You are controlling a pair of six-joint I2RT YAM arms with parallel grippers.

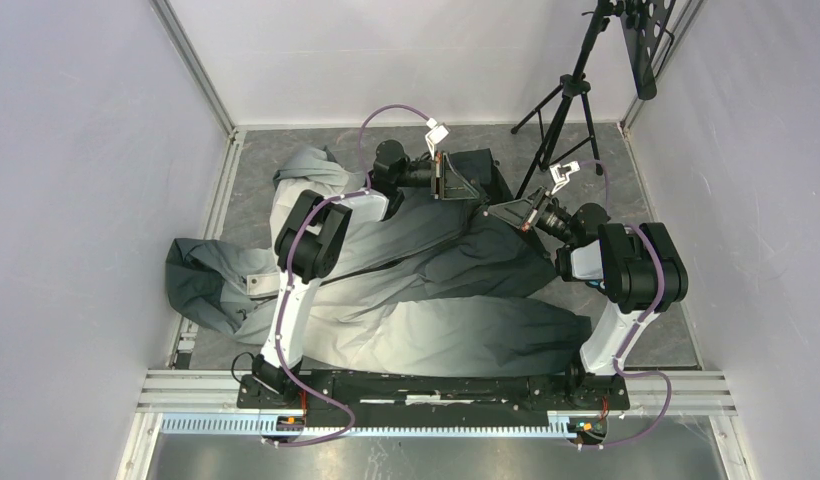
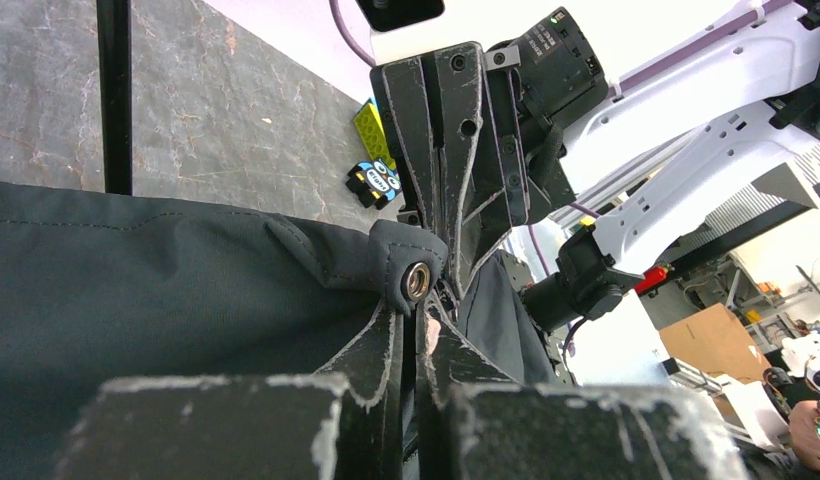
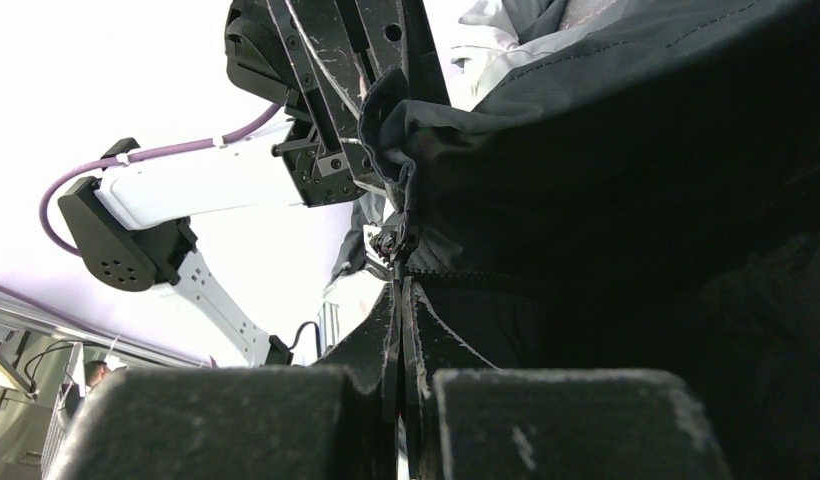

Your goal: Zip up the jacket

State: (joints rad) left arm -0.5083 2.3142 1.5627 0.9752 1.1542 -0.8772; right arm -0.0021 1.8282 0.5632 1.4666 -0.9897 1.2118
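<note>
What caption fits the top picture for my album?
The left gripper and right gripper pinch the dark far end of the spread-out jacket.

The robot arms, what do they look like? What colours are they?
Both the left arm and the right arm have white tube-like links with chunky black joints. A purple cable loops along each one. The left gripper and right gripper are black with two flat fingers, scuffed whitish along the edges.
</note>
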